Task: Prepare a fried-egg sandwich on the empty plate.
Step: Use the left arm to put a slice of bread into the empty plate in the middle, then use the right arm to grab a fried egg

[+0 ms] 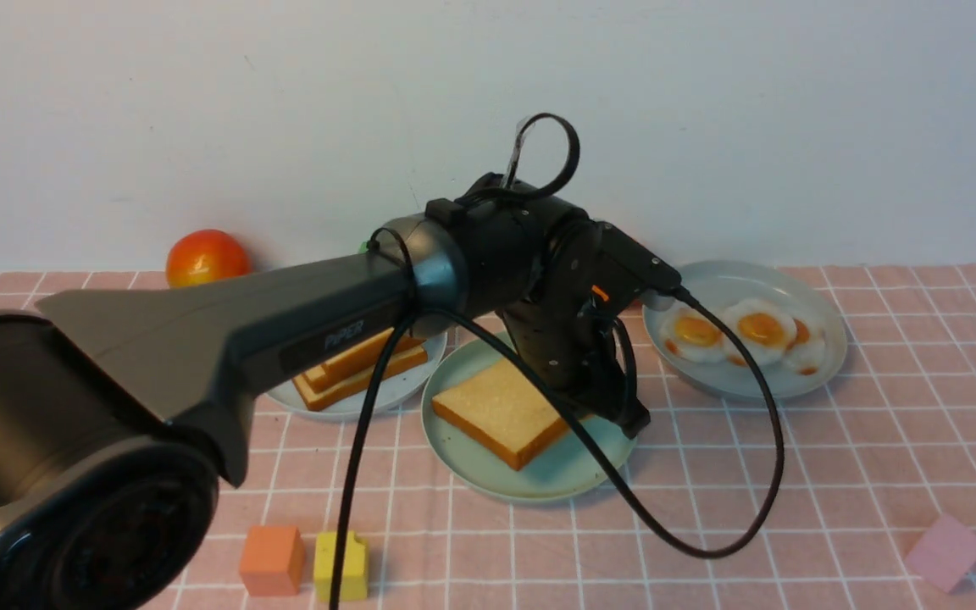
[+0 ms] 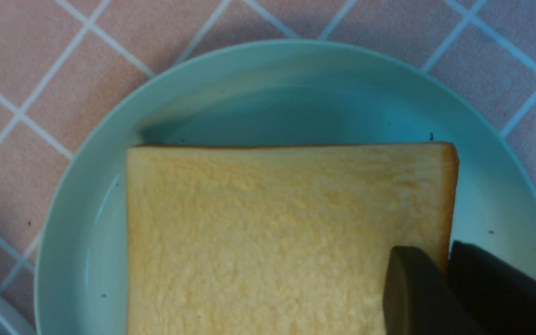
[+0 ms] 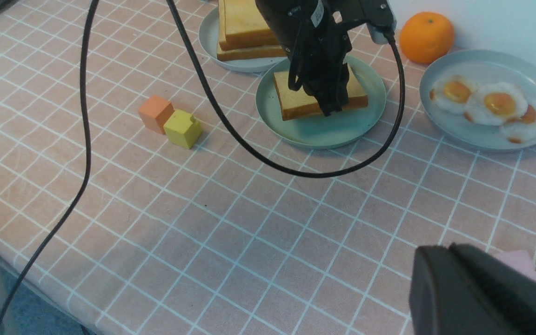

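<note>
Pink checked cloth is covering the counter in front of a plain pale wall. At the far left a red apple is sitting by the wall, and nearer the robot an orange cube and a yellow block are standing side by side, touching. The left arm is lying long and nearly level from the near left toward the middle, its wrist bending steeply down. Behind it a pale blue plate is carrying stacked toast. Just right of that, the teal plate is holding one toast slice, lying flat. Being square, it has no longer side, and one corner is pointing toward the robot. The left gripper is pointing down at the slice's right corner. The wrist view is showing one finger over the slice's top and the other beyond its crust, and whether they are pinching it I cannot tell. Farther right a grey-blue dish is holding fried eggs, and a pink block is sitting near the right front. The right gripper is hanging over bare cloth, fingers together, holding nothing.
</note>
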`<state>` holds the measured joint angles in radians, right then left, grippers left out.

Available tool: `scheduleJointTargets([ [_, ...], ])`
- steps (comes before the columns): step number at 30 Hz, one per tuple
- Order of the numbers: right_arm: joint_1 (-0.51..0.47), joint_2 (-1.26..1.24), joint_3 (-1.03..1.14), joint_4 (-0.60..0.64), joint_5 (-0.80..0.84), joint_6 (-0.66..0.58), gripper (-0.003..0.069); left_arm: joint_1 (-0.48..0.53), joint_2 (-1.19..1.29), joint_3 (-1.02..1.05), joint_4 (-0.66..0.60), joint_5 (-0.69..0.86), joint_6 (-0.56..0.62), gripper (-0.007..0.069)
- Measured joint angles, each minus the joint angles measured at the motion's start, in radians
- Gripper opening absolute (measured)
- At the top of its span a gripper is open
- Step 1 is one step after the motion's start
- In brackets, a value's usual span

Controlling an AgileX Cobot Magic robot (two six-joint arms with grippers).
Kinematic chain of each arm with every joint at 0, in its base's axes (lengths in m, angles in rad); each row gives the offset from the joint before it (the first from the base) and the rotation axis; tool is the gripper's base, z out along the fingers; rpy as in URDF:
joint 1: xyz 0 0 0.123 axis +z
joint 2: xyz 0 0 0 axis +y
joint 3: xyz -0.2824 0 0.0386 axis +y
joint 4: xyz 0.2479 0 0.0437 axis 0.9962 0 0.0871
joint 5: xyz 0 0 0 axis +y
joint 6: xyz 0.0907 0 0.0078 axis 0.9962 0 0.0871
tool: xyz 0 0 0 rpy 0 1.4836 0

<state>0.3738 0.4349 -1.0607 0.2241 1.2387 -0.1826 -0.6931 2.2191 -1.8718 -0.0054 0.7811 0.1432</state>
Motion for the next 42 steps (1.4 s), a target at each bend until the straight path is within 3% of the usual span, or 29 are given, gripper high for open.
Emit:
scheduleJointTargets([
  [3, 0.0, 0.0, 0.0, 0.0, 0.0, 0.0, 0.0064, 0.0, -0.002, 0.0, -0.002, 0.011, -0.002, 0.0245],
  [6, 0.0, 0.0, 0.0, 0.0, 0.004, 0.023, 0.0064, 0.0, -0.023, 0.0, -0.01, 0.027, -0.039, 0.0376],
  [10, 0.0, 0.022, 0.0, -0.023, 0.015, 0.081, 0.0067, 0.0, -0.102, -0.005, -0.035, 0.092, -0.103, 0.0412],
  [13, 0.0, 0.088, -0.005, -0.042, 0.015, 0.09, 0.0071, 0.0, -0.212, -0.017, -0.057, 0.15, -0.126, 0.0347],
  [16, 0.0, 0.178, -0.005, -0.054, 0.011, 0.08, 0.0074, 0.0, -0.355, -0.021, -0.08, 0.202, -0.13, 0.0212],
  [17, 0.0, 0.251, -0.005, -0.069, -0.013, 0.058, 0.0076, 0.0, -0.475, -0.022, -0.094, 0.228, -0.13, 0.0117],
  [20, 0.0, 0.372, -0.005, -0.091, -0.088, 0.026, 0.0078, 0.0, -0.652, 0.003, -0.118, 0.249, -0.13, 0.0012],
  [24, 0.0, 0.509, -0.005, -0.115, -0.206, -0.005, 0.0083, 0.0, -0.869, 0.152, -0.191, 0.255, -0.129, 0.0013],
  [26, 0.0, 0.639, -0.005, -0.146, -0.278, -0.022, 0.0085, 0.0, -1.043, 0.354, -0.262, 0.239, -0.11, 0.0013],
  [31, -0.002, 0.852, -0.014, -0.224, -0.385, -0.028, 0.009, 0.0, -1.363, 0.808, -0.344, 0.08, -0.083, 0.0013],
  [35, -0.048, 1.04, -0.106, -0.266, -0.392, -0.036, 0.0095, 0.0, -1.566, 1.047, -0.346, -0.035, -0.083, 0.0013],
  [39, -0.112, 1.186, -0.211, -0.277, -0.41, -0.113, 0.0102, 0.0, -1.644, 1.105, -0.335, -0.076, -0.107, 0.0013],
  [42, -0.165, 1.363, -0.326, -0.268, -0.431, -0.222, 0.0147, 0.0, -1.655, 1.109, -0.318, -0.113, -0.193, 0.0013],
])
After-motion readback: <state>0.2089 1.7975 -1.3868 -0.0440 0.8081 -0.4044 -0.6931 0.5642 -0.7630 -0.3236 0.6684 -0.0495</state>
